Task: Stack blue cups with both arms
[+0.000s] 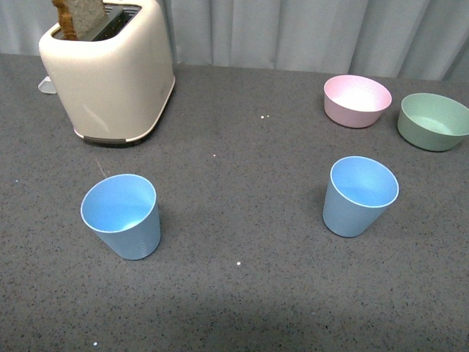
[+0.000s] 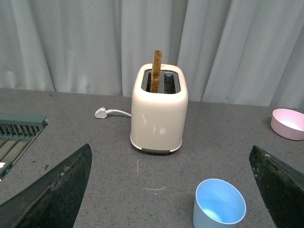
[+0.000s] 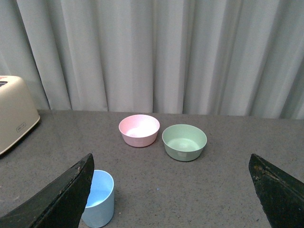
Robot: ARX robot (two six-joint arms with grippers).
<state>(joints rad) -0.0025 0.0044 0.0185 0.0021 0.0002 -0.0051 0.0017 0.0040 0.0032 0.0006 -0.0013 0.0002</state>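
A kitchen-style set, staged rather than lived in. A speckled dark grey countertop (image 1: 242, 308) carries a cream toaster (image 1: 110, 81) at ten o'clock, with toast (image 1: 77, 16) in its slot and a plug (image 2: 101, 113) lying loose beside it. A pink bowl (image 1: 357, 100) and a green bowl (image 1: 434, 121) sit at two o'clock. A plain pleated grey curtain (image 1: 293, 33) stands in for walls at twelve.

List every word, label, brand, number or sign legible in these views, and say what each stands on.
No text can be read in any view.
Small dark mark on the side of the cream plastic toaster: too small to read.
Left light blue plastic cup, right light blue plastic cup, round pink bowl, round green bowl: no print visible.
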